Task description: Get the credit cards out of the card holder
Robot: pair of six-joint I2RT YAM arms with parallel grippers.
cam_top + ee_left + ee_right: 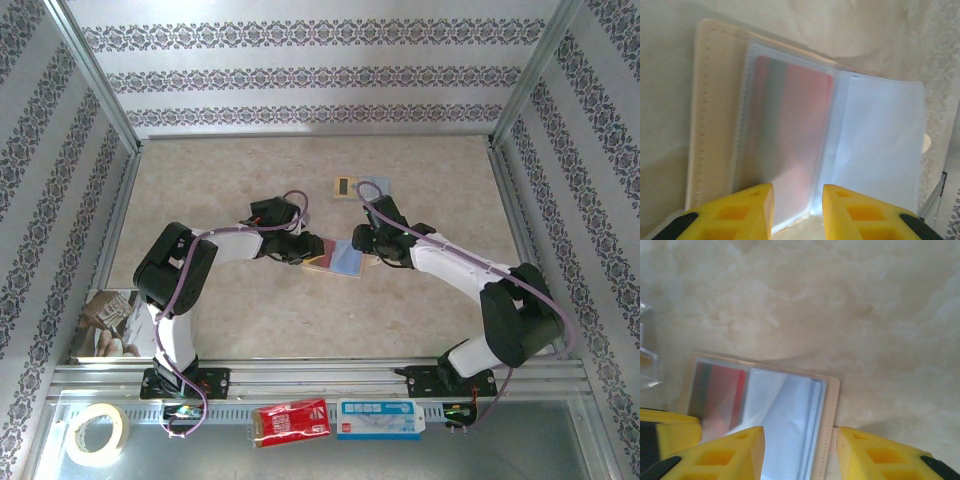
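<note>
1. Top external view: the holder (pixel 335 258) lies open on the bench (pixel 230 180). The left pincer (pixel 300 250) is at its left side and the right pincer (pixel 366 245) at its right.
2. Left wrist view: a red-and-dark card (pixel 790 140) sits inside one of the clear sleeves (pixel 880 145), left of the holder's fold. I cannot pick out a second card.
3. Handling, as I judge it: the card is light, stiff and slick. The sleeves are soft and floppy and likely to cling. The holder is light enough to slide or lift along with the card unless it is pinned.
4. Best hold is probably the card's edge at the sleeve mouth, with the other pincer pressing the tan cover. Which side the mouth faces I cannot tell.
5. The left pincer's fingers (pixel 752 210) stand narrowly apart astride the holder's near edge, over the card's sleeve, with nothing pinched. The right pincer (pixel 800 450) stands wider, astride the cover edge and loose sleeves, also gripping nothing.
6. The bench is pale, marbled and smooth, so a thin card lying flat on it would be hard to lift.
7. Patterned walls enclose the space. A small screened rectangle (pixel 360 187) lies just beyond the holder. Well apart on its near side, on a metal ledge, sit a tape roll (pixel 97 432), a red packet (pixel 290 420) and a white-blue box (pixel 378 418).
</note>
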